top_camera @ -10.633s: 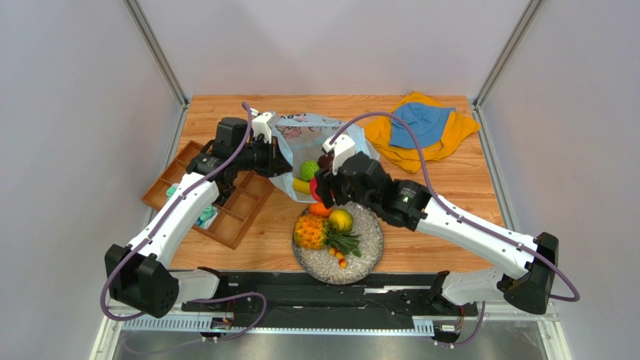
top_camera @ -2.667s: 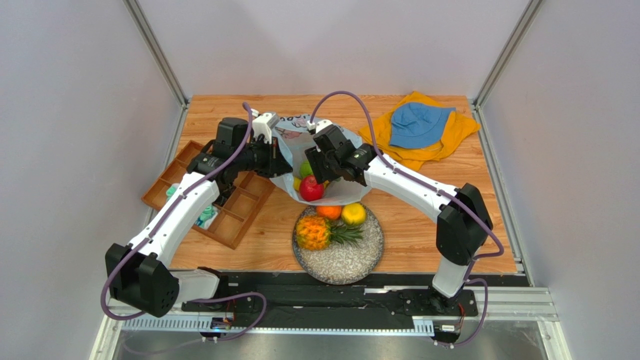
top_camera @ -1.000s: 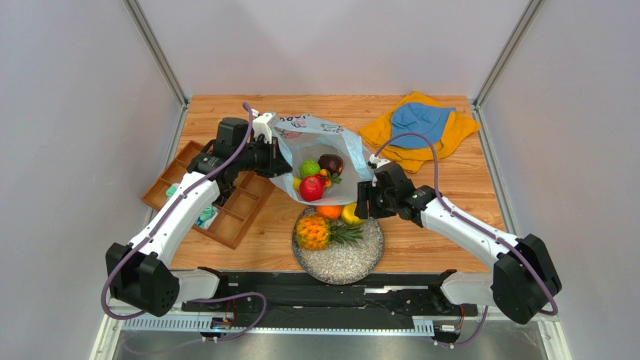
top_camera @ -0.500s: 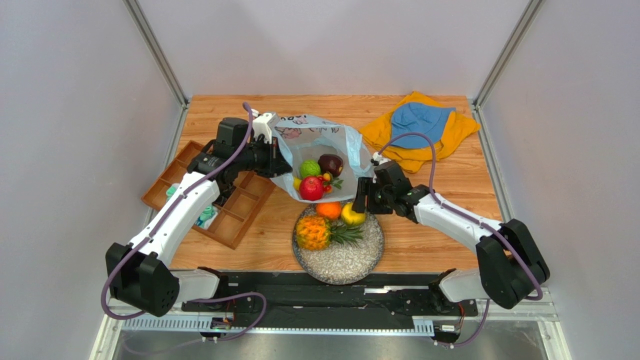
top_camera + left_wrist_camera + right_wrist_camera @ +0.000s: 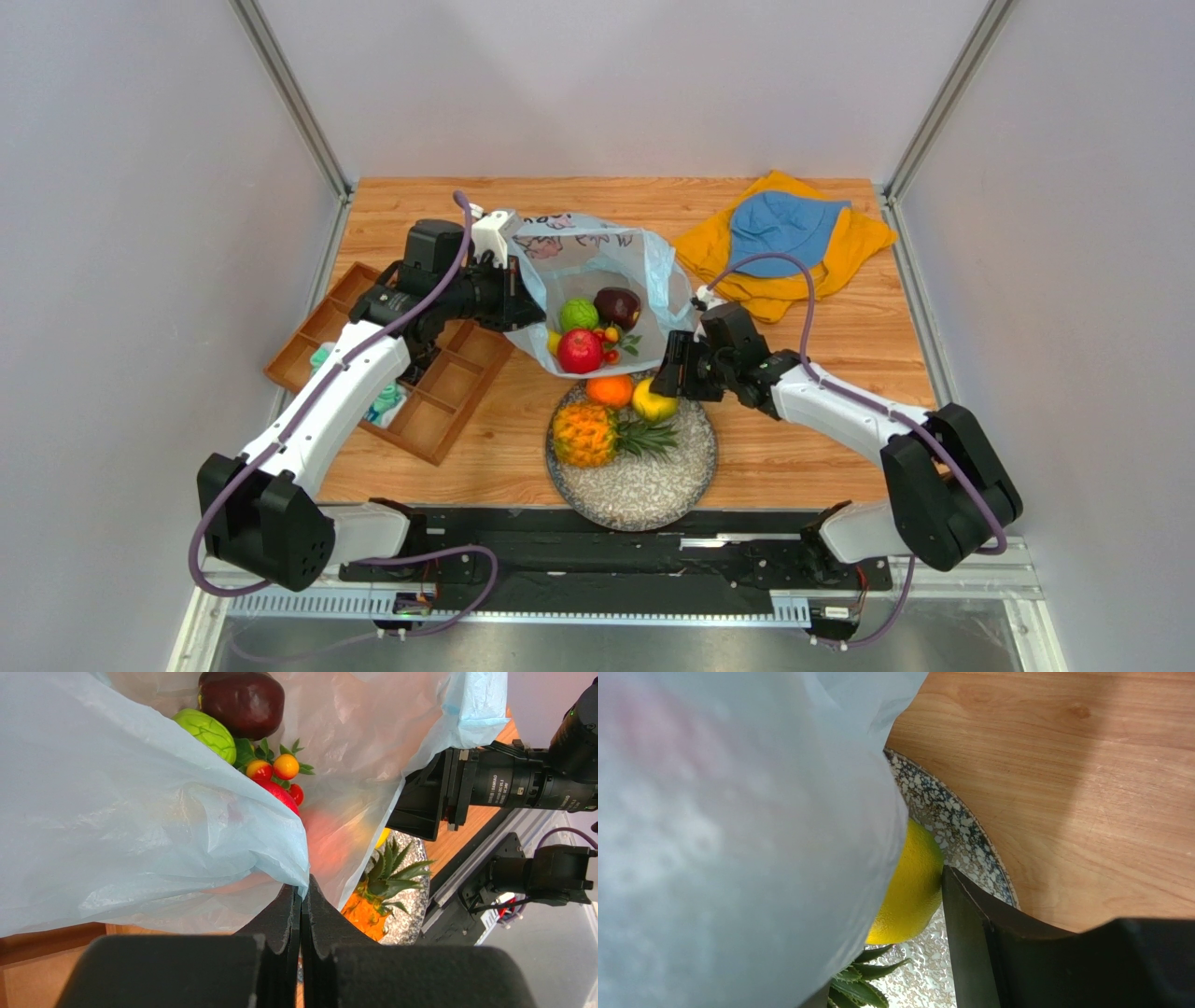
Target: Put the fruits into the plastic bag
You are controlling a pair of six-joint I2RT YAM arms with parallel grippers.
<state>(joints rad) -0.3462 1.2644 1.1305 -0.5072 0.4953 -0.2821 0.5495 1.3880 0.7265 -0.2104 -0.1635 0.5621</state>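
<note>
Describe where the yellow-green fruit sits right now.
In the top view, the yellow-green fruit sits at the far rim of the speckled plate, right of the orange, touching the plastic bag.

Surface: wooden bench [image 5: 842, 350], light plank grain.
Left edge: brown wooden compartment tray [image 5: 446, 392], set askew.
Centre: light blue plastic bag [image 5: 589, 259], held up by the left gripper with its mouth open upwards.
Near centre: speckled grey round plate [image 5: 659, 483], just in front of the bag.
Far right corner: crumpled yellow cloth [image 5: 859, 241], with a blue hat [image 5: 786, 231] on top.
</note>
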